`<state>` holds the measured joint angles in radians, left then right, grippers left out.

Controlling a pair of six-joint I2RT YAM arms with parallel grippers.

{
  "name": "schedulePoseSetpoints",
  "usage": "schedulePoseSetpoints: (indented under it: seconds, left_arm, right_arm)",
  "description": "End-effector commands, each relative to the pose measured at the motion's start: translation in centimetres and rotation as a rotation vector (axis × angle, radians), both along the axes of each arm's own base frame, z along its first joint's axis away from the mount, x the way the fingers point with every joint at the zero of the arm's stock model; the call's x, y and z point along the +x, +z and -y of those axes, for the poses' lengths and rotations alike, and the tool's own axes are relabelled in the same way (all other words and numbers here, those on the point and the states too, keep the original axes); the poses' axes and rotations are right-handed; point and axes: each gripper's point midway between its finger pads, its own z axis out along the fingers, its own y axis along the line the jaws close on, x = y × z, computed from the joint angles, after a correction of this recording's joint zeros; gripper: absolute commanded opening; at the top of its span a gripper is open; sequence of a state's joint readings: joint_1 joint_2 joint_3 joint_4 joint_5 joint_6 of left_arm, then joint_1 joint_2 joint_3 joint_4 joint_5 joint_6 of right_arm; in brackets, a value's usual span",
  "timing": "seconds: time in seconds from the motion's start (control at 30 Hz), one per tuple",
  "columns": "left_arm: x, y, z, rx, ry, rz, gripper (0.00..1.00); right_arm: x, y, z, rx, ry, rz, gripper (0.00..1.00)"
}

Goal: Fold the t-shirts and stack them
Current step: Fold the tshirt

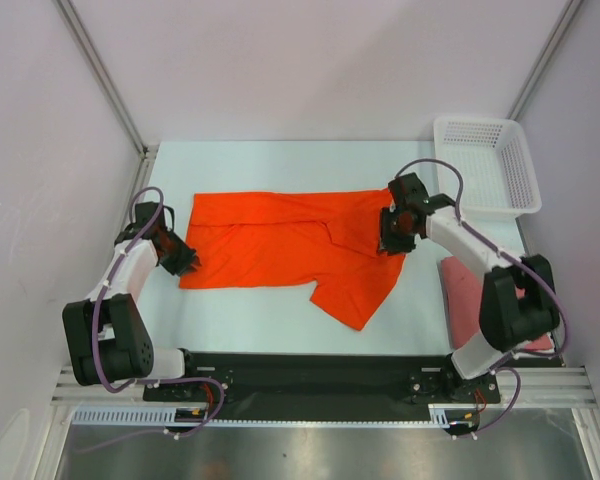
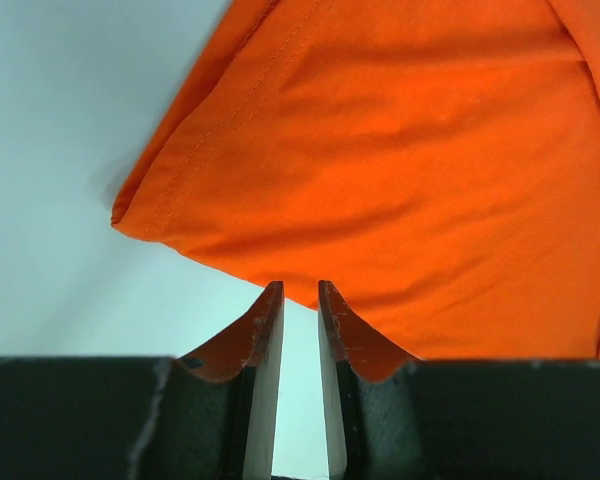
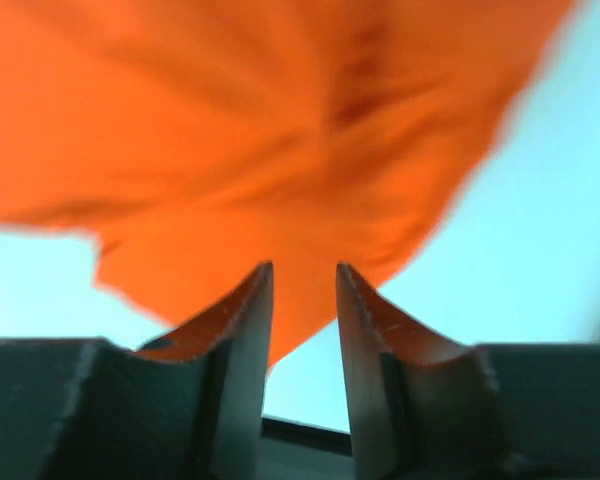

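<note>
The bright orange t-shirt (image 1: 280,245) lies spread on the table, one sleeve pointing toward the near edge. My left gripper (image 1: 183,257) sits at the shirt's near left corner. In the left wrist view it (image 2: 300,290) stands open by a narrow gap, bare table between the jaws, and the orange hem (image 2: 400,150) lies just past the tips. My right gripper (image 1: 395,235) hovers over the shirt's right edge. Its jaws (image 3: 303,270) stand apart, with blurred orange cloth (image 3: 230,130) behind the gap. The brick-red t-shirt (image 1: 465,295) lies at the right, partly under the right arm.
A white lattice basket (image 1: 485,165) stands at the back right corner. Walls close in the table on the left, back and right. A black rail (image 1: 310,375) with the arm bases runs along the near edge.
</note>
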<state>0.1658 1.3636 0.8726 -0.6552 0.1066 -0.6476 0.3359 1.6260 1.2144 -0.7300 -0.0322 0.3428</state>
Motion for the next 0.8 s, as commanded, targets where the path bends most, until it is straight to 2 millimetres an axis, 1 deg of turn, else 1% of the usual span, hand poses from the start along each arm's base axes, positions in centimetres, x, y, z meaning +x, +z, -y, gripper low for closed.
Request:
schedulePoseSetpoints:
  seconds: [0.0,0.03,0.07,0.1,0.13,0.17,0.23,0.27,0.33,0.37,0.43,0.47,0.5,0.53,0.57,0.6,0.63,0.67,0.7,0.73,0.77]
  left_arm:
    - [0.7,0.3,0.5,-0.025,-0.004,0.039,0.25]
    - [0.6,0.3,0.7,-0.033,-0.004,0.036,0.25]
    - [0.5,0.1,0.8,-0.035,-0.008,0.033,0.25]
    - [0.5,0.1,0.9,-0.037,-0.009,0.032,0.25]
    - [0.4,0.1,1.0,-0.039,-0.013,0.031,0.25]
    - [0.4,0.1,1.1,-0.041,-0.014,0.031,0.25]
    - [0.2,-0.1,1.2,-0.043,-0.014,0.026,0.25]
    - [0.1,-0.1,1.1,-0.042,-0.014,0.025,0.25]
    - [0.0,-0.1,1.0,-0.035,-0.012,0.026,0.26]
    - [-0.1,-0.1,0.8,-0.021,-0.007,0.026,0.27]
    - [-0.2,-0.3,0.2,0.004,0.006,0.017,0.30]
    - [-0.3,-0.6,-0.4,0.024,0.022,0.008,0.32]
    - [-0.5,-0.9,-1.0,0.025,0.051,-0.006,0.38]
    - [-0.8,-1.4,-1.3,0.019,0.070,-0.021,0.39]
    - [-1.0,-1.7,-1.5,0.010,0.089,-0.030,0.40]
    - [-1.1,-2.1,-1.9,-0.009,0.127,-0.042,0.44]
    - [-1.4,-2.5,-1.8,-0.022,0.141,-0.053,0.45]
    - [-1.4,-2.7,-1.9,-0.034,0.171,-0.058,0.46]
    - [-1.6,-2.8,-2.3,-0.029,0.195,-0.065,0.50]
    - [-1.7,-2.9,-2.6,-0.018,0.218,-0.069,0.51]
    - [-1.9,-2.9,-3.0,-0.009,0.243,-0.074,0.51]
  right_arm:
    - [-6.0,-0.7,-4.7,0.231,0.145,-0.111,0.32]
    - [-7.0,-0.8,-5.6,0.263,0.172,-0.116,0.28]
    - [-8.0,-1.1,-6.8,0.293,0.210,-0.127,0.16]
    - [-9.3,-2.1,-6.9,0.297,0.217,-0.162,0.10]
    - [-9.9,-2.4,-7.2,0.306,0.227,-0.172,0.07]
    - [-10.6,-2.5,-8.2,0.329,0.245,-0.178,0.06]
    - [-11.7,-3.0,-8.3,0.332,0.244,-0.202,0.06]
    - [-12.2,-2.6,-8.6,0.351,0.233,-0.207,0.15]
    - [-13.1,-2.5,-8.6,0.375,0.219,-0.226,0.26]
    - [-13.4,-2.0,-8.6,0.392,0.204,-0.218,0.34]
    - [-14.2,-2.1,-8.1,0.391,0.169,-0.234,0.41]
    - [-14.4,-1.7,-8.0,0.400,0.157,-0.224,0.46]
    - [-14.6,-1.5,-7.9,0.409,0.118,-0.236,0.48]
    - [-15.1,-1.8,-7.6,0.407,0.092,-0.247,0.51]
    - [-15.2,-1.7,-7.5,0.417,0.067,-0.246,0.52]
    - [-15.2,-1.0,-7.5,0.445,0.019,-0.233,0.54]
    - [-14.9,-0.8,-7.5,0.463,-0.016,-0.216,0.59]
    - [-15.5,-1.4,-7.1,0.471,-0.053,-0.229,0.62]
    - [-15.5,-0.7,-7.2,0.505,-0.066,-0.201,0.63]
    - [-15.2,-0.6,-7.2,0.532,-0.136,-0.206,0.65]
    - [-15.4,-0.6,-7.1,0.543,-0.157,-0.204,0.68]
